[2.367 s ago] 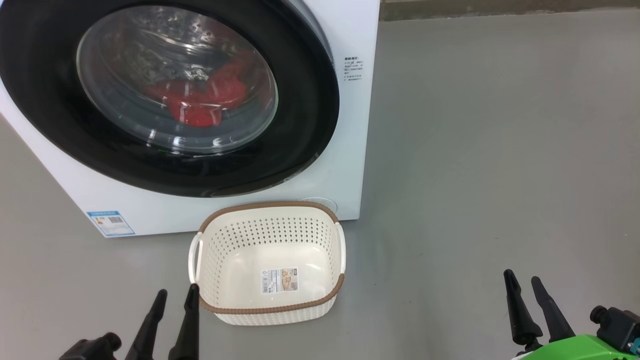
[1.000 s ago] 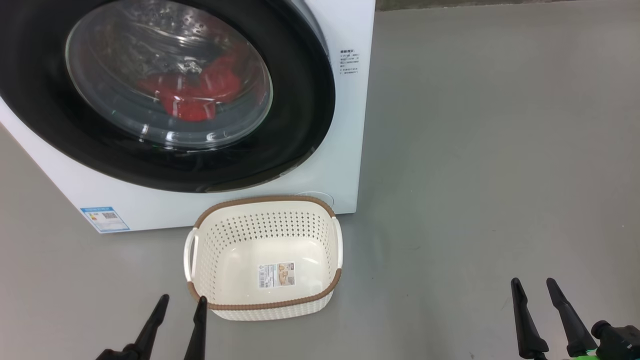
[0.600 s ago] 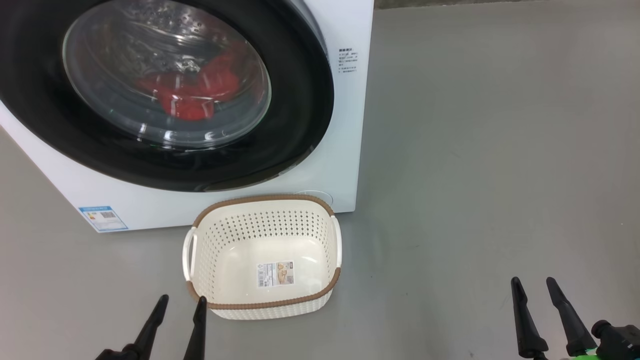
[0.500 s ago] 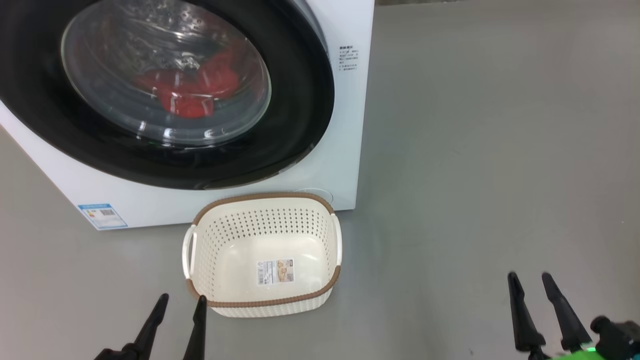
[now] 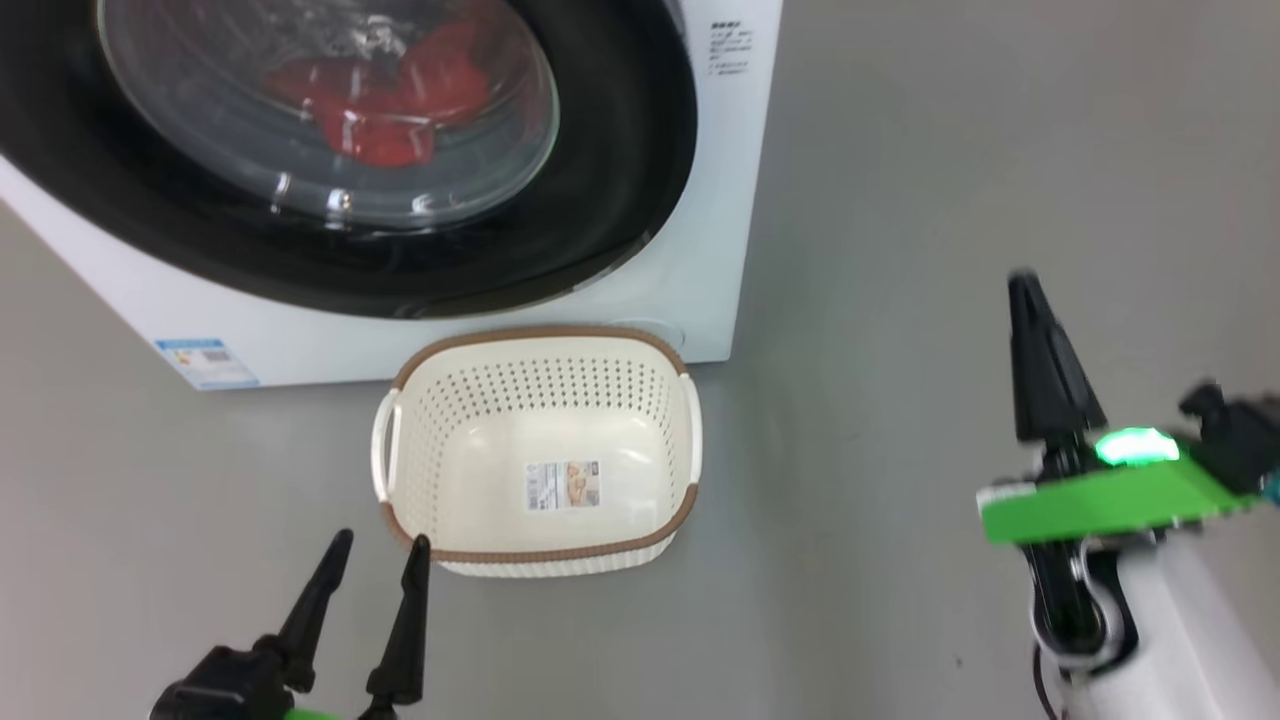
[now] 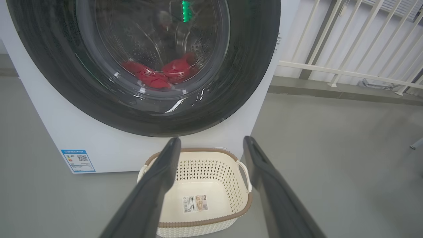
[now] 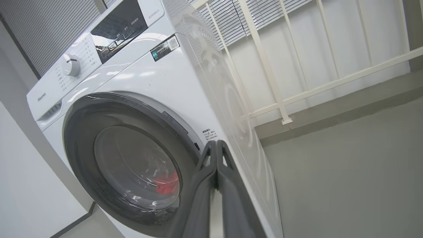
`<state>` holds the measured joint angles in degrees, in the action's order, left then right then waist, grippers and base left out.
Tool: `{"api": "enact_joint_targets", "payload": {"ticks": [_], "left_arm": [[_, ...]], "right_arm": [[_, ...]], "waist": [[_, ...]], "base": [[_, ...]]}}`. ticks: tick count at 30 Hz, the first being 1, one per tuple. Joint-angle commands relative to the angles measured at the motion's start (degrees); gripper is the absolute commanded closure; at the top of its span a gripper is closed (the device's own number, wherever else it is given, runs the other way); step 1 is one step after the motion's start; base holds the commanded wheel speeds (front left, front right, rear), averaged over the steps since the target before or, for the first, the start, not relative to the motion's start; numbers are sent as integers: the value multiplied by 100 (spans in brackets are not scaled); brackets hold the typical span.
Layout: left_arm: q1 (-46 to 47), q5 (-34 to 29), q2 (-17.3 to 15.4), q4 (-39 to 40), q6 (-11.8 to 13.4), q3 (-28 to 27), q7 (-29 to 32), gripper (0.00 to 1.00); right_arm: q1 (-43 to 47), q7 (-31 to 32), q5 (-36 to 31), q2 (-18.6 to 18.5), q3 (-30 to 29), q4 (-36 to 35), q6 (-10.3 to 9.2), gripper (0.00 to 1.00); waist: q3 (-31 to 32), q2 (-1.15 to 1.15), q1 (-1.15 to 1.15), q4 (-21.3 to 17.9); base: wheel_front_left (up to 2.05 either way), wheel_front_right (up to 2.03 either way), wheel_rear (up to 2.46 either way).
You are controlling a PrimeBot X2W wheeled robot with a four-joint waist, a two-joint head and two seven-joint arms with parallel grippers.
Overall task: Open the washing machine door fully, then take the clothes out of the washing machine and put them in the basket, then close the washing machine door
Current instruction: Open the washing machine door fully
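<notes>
With right fingers [image 5: 1040, 370] closed and left fingers [image 5: 408, 610] open, I would hook the round black-rimmed glass door [image 5: 620, 160] at its right edge.

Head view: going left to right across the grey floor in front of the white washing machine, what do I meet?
Open, dark-fingered left gripper → empty cream-white perforated plastic basket with a brown rim → shut, dark-fingered right gripper, raised over bare floor.

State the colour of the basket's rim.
The basket rim is brown; head view shows it best.
</notes>
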<state>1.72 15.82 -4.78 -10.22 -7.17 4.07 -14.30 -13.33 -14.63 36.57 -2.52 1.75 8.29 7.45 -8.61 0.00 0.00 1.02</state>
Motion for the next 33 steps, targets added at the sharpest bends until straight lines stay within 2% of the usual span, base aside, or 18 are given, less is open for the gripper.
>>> {"api": "enact_joint_targets", "payload": {"ticks": [1,7,17,19,28,33], "left_arm": [[239,66,-70,146,-32,-151,-70,0],[452,155,-35,153,-32,-59,-70,0],[838,268,-31,144,-32,160,-70,0],[932,282,-43,138,-32,230,-70,0],[1259,376,-89,129,-32,415,-70,0],[1426,428,-107,118,-32,540,-70,0]], "right_arm": [[-414,-37,114,-42,246,-72,3,100],[-1304,-37,624,-237,663,176,3,100],[-2858,173,2416,-878,1584,524,3,100],[-3186,274,2610,-1063,1777,578,3,100],[-4259,653,3368,-1440,2359,881,3,100],[-4778,937,3918,-1623,2465,1088,3,100]], "waist": [[-178,0,0,169],[-448,0,0,374],[-1077,0,0,651],[-1216,0,0,702],[-1664,0,0,858],[-1887,0,0,944]], "base": [[0,0,0],[0,0,0],[0,0,0],[0,0,0],[0,0,0],[0,0,0]]}}
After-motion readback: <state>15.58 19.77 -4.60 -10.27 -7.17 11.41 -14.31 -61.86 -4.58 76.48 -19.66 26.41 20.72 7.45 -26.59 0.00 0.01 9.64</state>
